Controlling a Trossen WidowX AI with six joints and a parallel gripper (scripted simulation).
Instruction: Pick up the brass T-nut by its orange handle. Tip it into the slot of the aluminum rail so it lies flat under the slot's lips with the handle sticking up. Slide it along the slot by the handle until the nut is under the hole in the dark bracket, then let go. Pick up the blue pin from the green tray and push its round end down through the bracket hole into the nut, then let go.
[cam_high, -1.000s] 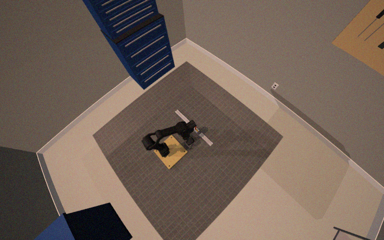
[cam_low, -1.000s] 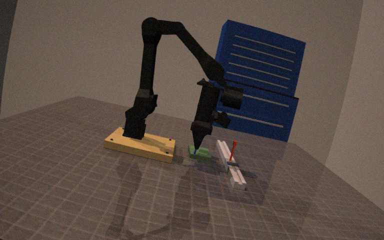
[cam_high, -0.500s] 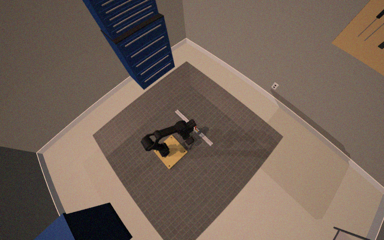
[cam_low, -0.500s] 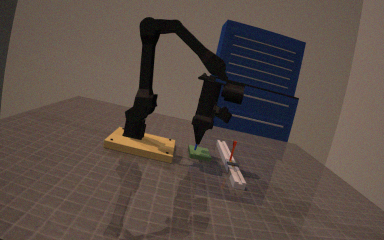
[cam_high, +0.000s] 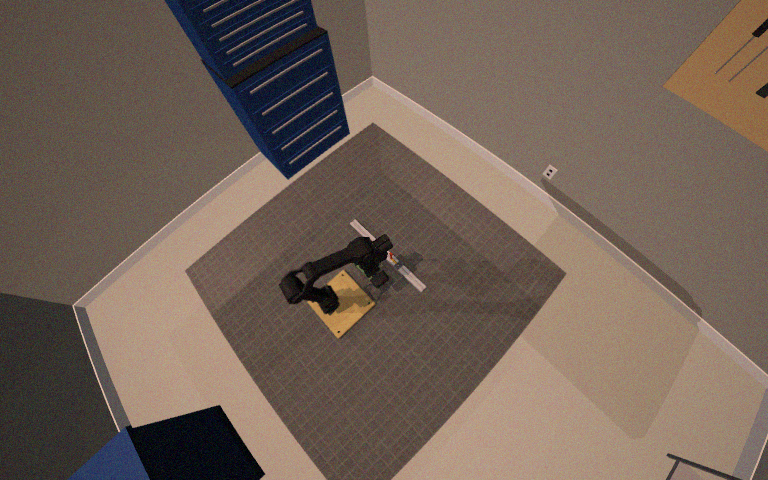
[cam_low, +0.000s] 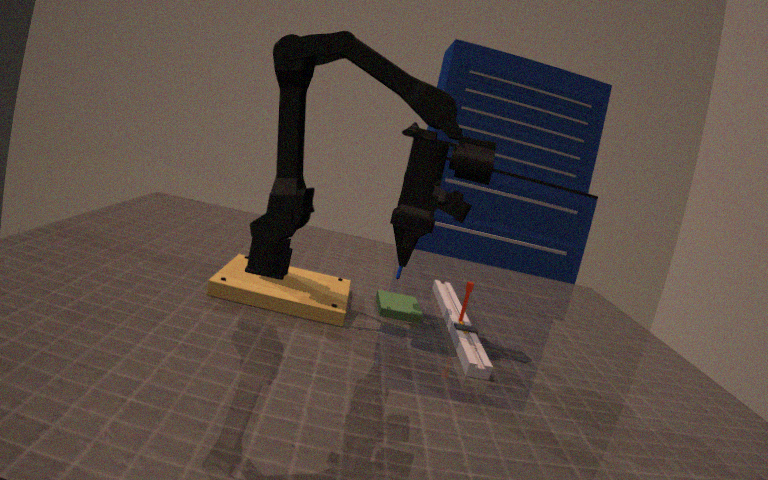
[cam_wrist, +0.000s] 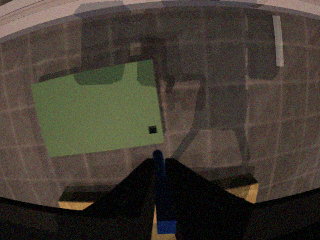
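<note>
Clutching the blue pin (cam_low: 399, 272) (cam_wrist: 159, 190) nearly shut, the gripper (cam_low: 402, 264) (cam_wrist: 159, 167) holds it above the green tray (cam_low: 399, 306) (cam_wrist: 100, 112), the bracket (cam_low: 466, 327) lying beyond the tray, across on the rail (cam_high: 359, 227) (cam_low: 478, 357).

The pin (cam_low: 399, 272) (cam_wrist: 160, 190) is blue, the tray (cam_low: 399, 306) (cam_wrist: 100, 112) green with a small black square near one corner. The handle (cam_low: 466, 301) is orange-red, the rail (cam_low: 476, 353) pale silvery white, the bracket (cam_low: 466, 327) dark grey; the nut at the handle's foot looks yellowish, though it is too small to be sure. A brownish-grey grid of paler lines patterns the counter (cam_low: 226, 384), under a black arm (cam_high: 334, 260) (cam_low: 291, 124) on a yellow base board (cam_high: 356, 316) (cam_low: 317, 308).
</note>
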